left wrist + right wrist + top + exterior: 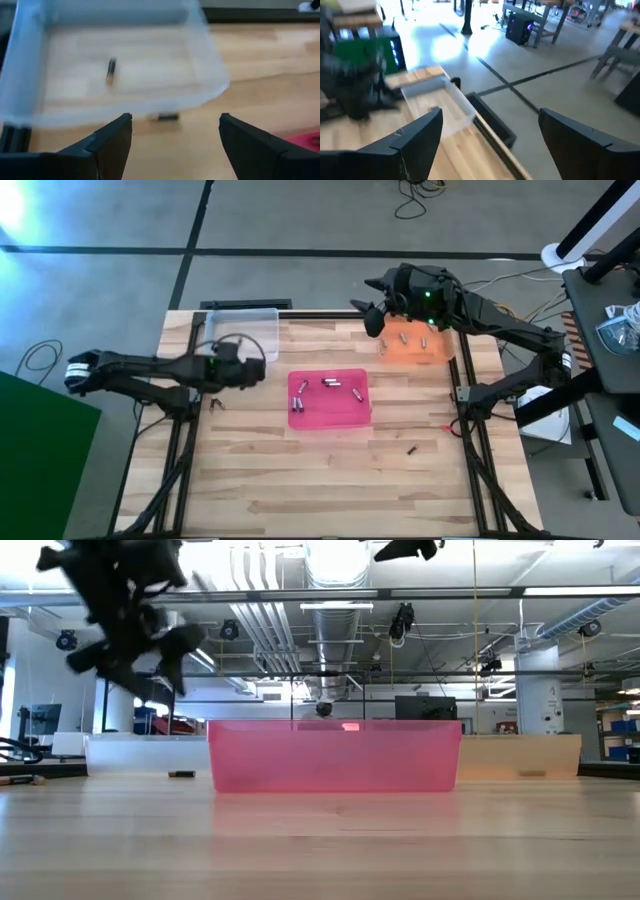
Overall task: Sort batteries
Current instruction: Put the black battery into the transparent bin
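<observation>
Several small silvery batteries (330, 384) lie in the pink tray (330, 416) at the table's middle. A few more lie in the orange tray (437, 352) at the far right. One battery (110, 71) lies in the clear tray (205, 65) at the far left, and another battery (167, 117) lies on the wood just outside its near wall. My left gripper (175, 135) hovers open near that tray, holding nothing. My right gripper (372, 312) is open, raised over the far edge beside the orange tray.
A loose battery (411, 448) lies on the wood near the right front. A small dark piece (216, 402) lies by the left arm. The near half of the table (300, 490) is bare wood.
</observation>
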You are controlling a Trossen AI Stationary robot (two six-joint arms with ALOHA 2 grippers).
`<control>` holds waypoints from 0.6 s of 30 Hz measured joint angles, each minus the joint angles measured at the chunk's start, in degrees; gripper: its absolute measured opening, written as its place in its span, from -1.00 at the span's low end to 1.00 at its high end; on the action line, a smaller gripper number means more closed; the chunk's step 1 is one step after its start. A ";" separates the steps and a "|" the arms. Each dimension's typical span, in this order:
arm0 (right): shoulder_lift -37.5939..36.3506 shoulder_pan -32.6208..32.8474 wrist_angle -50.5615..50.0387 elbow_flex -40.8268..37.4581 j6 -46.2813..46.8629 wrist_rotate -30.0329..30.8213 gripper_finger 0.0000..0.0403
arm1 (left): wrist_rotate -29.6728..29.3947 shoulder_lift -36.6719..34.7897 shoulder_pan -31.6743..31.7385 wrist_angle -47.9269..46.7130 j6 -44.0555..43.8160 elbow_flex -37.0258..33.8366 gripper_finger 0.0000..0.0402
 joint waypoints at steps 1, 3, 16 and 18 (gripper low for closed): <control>0.00 0.00 -0.36 0.12 2.05 -0.80 0.57 | 0.19 0.15 -0.67 0.25 -1.97 -1.68 0.36; 0.00 0.50 -0.64 0.57 5.04 -1.45 0.56 | 1.56 0.96 -0.88 1.13 -4.55 -4.45 0.36; 3.19 10.84 -1.24 4.30 9.13 2.99 0.59 | 10.07 7.55 8.61 13.19 4.13 -8.38 0.48; 3.77 11.47 -1.28 4.79 9.14 3.18 0.57 | 10.90 9.50 10.14 14.72 5.50 -8.36 0.50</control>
